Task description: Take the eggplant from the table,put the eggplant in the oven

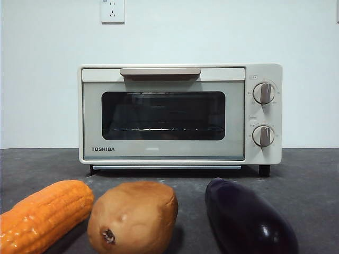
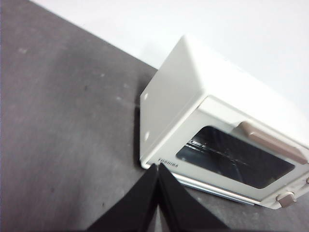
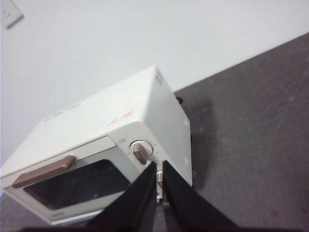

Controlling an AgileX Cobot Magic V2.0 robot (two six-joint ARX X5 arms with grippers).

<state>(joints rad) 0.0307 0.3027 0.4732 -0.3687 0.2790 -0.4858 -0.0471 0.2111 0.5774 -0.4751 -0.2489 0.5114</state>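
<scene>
eggplant (image 1: 249, 219): on bench (image 1: 307, 174), in front of Toshiba oven (image 1: 180, 114), right of potato (image 1: 132, 217)
oven door: closed
left hand (image 2: 158, 181): together, empty
right hand (image 3: 159, 181): nearly together, empty
advice: open door by handle (image 1: 160, 71) first; grip eggplant mid-body, skin likely slippery
</scene>
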